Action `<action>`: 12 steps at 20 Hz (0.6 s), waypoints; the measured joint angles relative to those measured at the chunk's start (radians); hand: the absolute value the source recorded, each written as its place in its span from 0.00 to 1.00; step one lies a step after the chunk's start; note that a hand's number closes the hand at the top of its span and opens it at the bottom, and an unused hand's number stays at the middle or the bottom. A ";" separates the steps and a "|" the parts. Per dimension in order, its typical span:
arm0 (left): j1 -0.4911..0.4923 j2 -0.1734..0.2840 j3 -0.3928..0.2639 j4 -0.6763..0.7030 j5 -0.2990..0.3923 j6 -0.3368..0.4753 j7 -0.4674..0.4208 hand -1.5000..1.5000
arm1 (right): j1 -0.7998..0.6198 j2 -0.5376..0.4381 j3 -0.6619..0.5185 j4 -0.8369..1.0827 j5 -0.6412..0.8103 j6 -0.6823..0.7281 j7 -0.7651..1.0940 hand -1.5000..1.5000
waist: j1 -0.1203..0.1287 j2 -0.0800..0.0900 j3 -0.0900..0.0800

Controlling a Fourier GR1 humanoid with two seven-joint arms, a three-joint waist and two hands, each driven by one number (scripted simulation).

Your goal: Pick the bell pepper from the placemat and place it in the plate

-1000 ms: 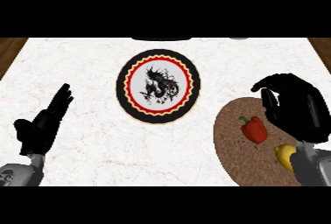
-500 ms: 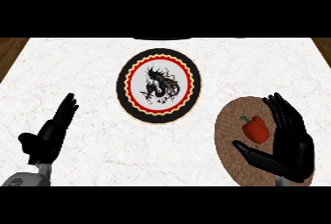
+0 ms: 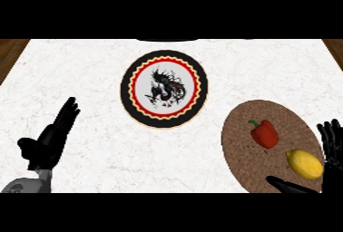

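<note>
Right hand [image 3: 330, 149] cut off at frame edge; fingers [image 3: 328, 136] spread wide, holding nothing. Pepper [image 3: 264, 133] lies on mat [image 3: 248, 158], left of fingers, apart. Left hand [image 3: 50, 140] open.

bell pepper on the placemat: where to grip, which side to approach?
Grip the red bell pepper across its wide body, below the green stem. It lies flat on the placemat, stem toward the far left. Probably come from above with the open right hand, avoiding the lemon in front of it.
</note>
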 measured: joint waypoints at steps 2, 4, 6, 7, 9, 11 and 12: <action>-0.009 -0.009 0.001 0.009 -0.007 0.005 -0.001 0.50 | 0.019 -0.054 -0.006 -0.015 0.043 0.000 0.059 0.00 | 0.000 0.001 0.000; -0.014 -0.007 0.008 0.015 -0.005 -0.002 -0.003 0.50 | 0.042 -0.117 -0.012 -0.030 0.083 0.016 0.117 0.00 | 0.000 0.001 -0.001; -0.016 -0.010 0.008 0.013 -0.011 0.000 -0.001 0.50 | 0.069 -0.174 -0.013 -0.056 0.120 0.035 0.179 0.00 | 0.001 0.001 -0.001; -0.017 -0.013 0.007 0.012 -0.013 0.001 0.001 0.50 | 0.072 -0.191 -0.005 -0.057 0.146 0.039 0.208 0.00 | 0.003 0.001 -0.001; -0.008 -0.013 0.009 -0.010 -0.017 0.001 0.013 0.50 | 0.097 -0.217 0.000 -0.087 0.170 0.060 0.264 0.00 | 0.004 0.001 -0.001; 0.014 -0.020 0.008 -0.019 -0.030 0.002 0.002 0.50 | 0.086 -0.229 0.009 -0.104 0.191 0.078 0.331 0.00 | 0.007 0.001 0.000; 0.019 -0.026 0.009 -0.011 -0.035 -0.001 -0.010 0.50 | 0.071 -0.238 0.007 -0.100 0.194 0.093 0.363 0.00 | 0.008 0.001 0.000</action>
